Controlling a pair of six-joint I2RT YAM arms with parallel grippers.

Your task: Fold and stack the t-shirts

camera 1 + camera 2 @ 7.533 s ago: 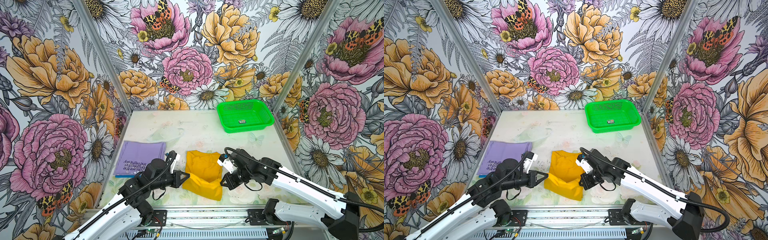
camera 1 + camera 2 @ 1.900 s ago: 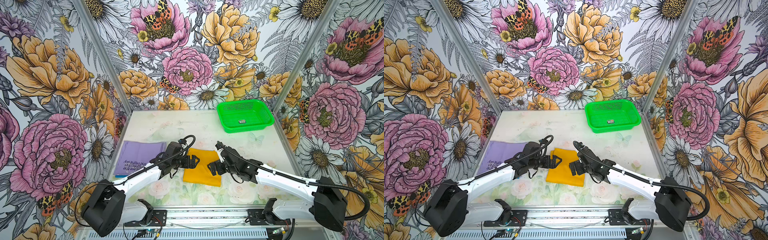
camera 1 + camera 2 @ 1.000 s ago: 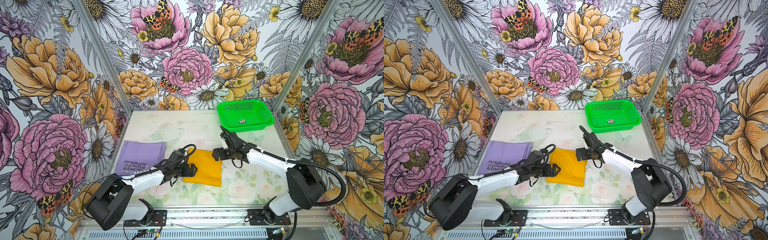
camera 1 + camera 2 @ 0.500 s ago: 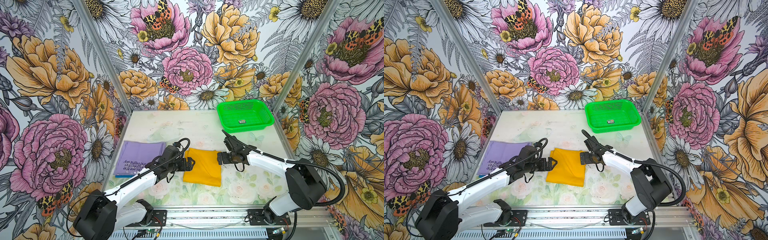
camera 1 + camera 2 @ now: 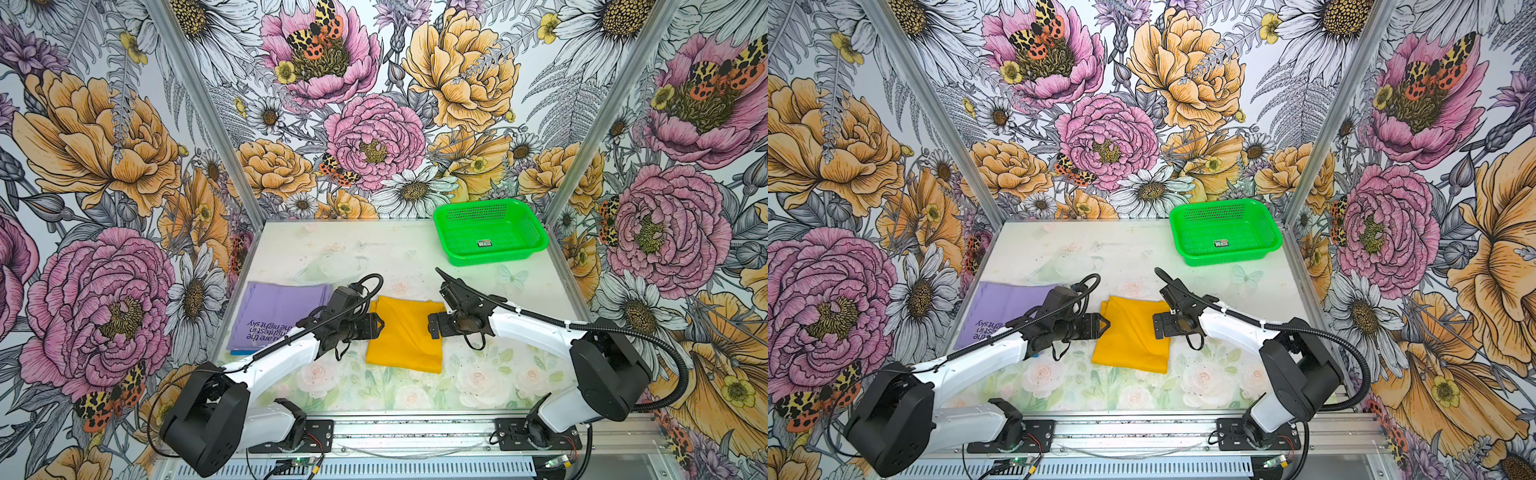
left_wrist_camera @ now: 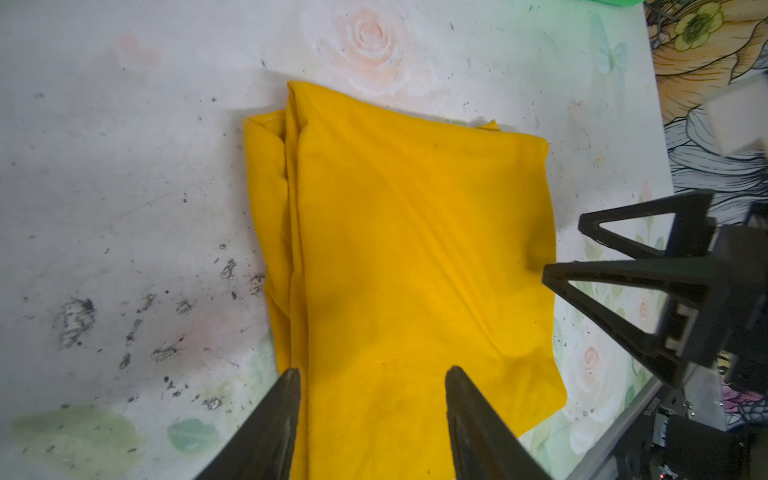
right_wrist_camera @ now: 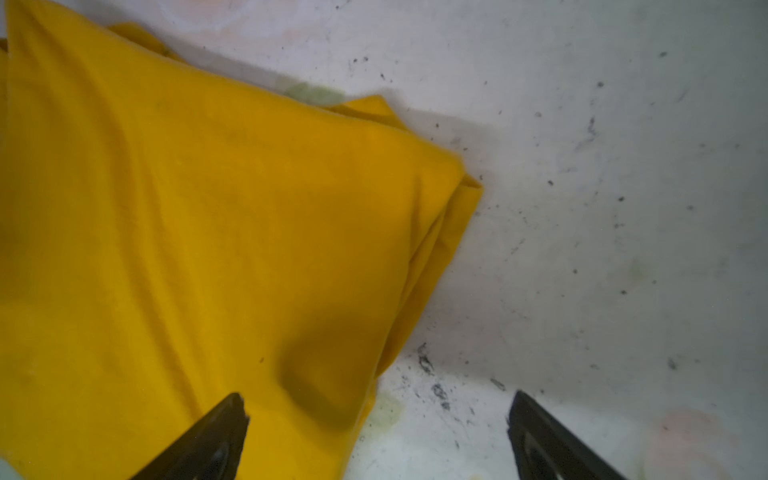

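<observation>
A mustard-yellow t-shirt (image 5: 405, 334) (image 5: 1133, 332) lies folded into a rectangle at the middle of the table. My left gripper (image 5: 376, 326) (image 5: 1104, 326) is at its left edge. In the left wrist view the fingers are apart over the yellow cloth (image 6: 415, 249), and the left gripper (image 6: 372, 370) grips nothing. My right gripper (image 5: 432, 326) (image 5: 1156, 325) is at the right edge and wide open. In the right wrist view this gripper (image 7: 376, 397) has one finger over the yellow cloth (image 7: 208, 249) and the other over bare table. A folded lavender t-shirt (image 5: 278, 307) (image 5: 1005, 303) with dark text lies to the left. A thin blue edge (image 5: 243, 352) shows under it.
A green mesh basket (image 5: 490, 261) (image 5: 1225, 261) stands at the back right corner with a small label inside. Floral walls close in the table on the left, back and right. The arms' bases sit along the front rail.
The left gripper's jaws have opened at the yellow t-shirt's left edge. The right gripper has moved from the shirt's near right part to the middle of its right edge, now wide open.
</observation>
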